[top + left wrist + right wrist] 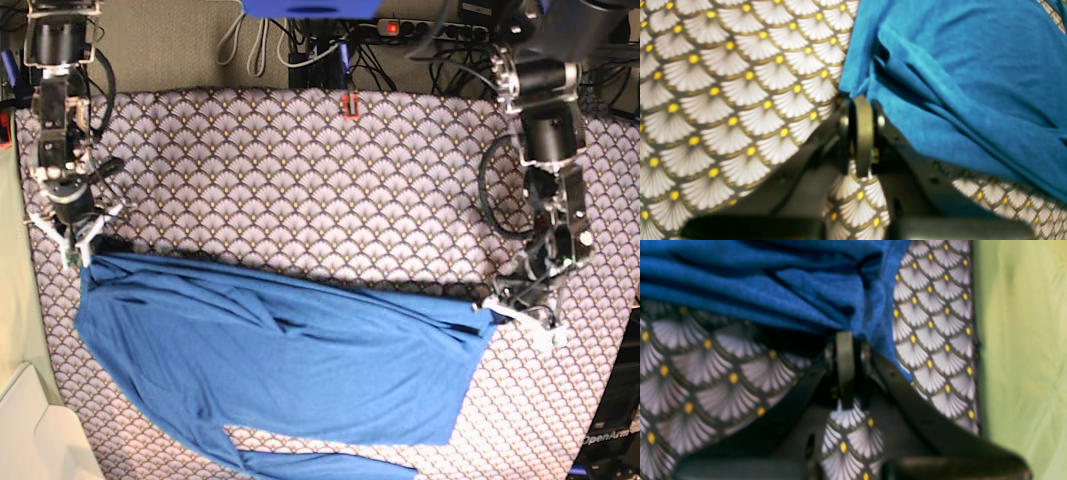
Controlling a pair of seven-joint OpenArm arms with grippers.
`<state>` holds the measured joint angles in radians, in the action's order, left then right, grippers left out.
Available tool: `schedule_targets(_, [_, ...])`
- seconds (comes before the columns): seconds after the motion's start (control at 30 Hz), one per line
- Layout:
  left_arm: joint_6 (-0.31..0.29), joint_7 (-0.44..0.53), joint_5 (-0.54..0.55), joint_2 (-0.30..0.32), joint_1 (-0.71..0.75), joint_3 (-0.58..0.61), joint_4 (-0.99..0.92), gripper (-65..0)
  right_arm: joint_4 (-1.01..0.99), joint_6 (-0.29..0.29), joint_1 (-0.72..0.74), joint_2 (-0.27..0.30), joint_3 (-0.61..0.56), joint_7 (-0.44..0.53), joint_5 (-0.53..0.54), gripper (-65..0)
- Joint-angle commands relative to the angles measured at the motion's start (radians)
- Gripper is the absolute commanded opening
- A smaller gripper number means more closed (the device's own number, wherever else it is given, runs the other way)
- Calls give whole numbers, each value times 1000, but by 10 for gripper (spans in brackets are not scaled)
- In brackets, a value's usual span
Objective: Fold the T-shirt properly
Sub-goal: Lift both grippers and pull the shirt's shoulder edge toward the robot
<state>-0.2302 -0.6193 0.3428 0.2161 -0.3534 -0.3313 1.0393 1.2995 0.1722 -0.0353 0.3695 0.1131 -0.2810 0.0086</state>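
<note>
Your worktop (300, 170), covered in a fan-scale patterned cloth, fills most of the base view, and the T-shirt (270, 370) lies spread across its lower half, wrinkled, with one edge stretched in a line from left to right between your two arms. At the right of that view your left gripper (497, 312) is clenched on a corner of the T-shirt, the blue fabric bunched at its tips in the wrist view. At the left your right gripper (82, 250) is likewise clamped on the other corner, near the worktop's edge.
</note>
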Motion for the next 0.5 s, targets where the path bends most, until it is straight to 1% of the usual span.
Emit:
schedule_targets(0.0, [-1,17,6,22,-6,-2,29,-645,21,-9,-2,26,26,24,-2,-650])
schedule_targets(0.07, [-1,17,22,29,14,-2,48,-645,21,-9,-15,26,49,24,-2,-650])
schedule_targets(0.27, [2,12,117,79,70,-52,86,-645,32,-9,-51,32,95,25,-2,-650])
schedule_targets(0.33, [4,12,137,95,87,-52,101,-645,59,-9,-82,32,93,25,-2,-650])
schedule_targets(0.47, [4,11,149,104,141,-58,137,-645,139,-9,-151,29,90,25,-2,-650])
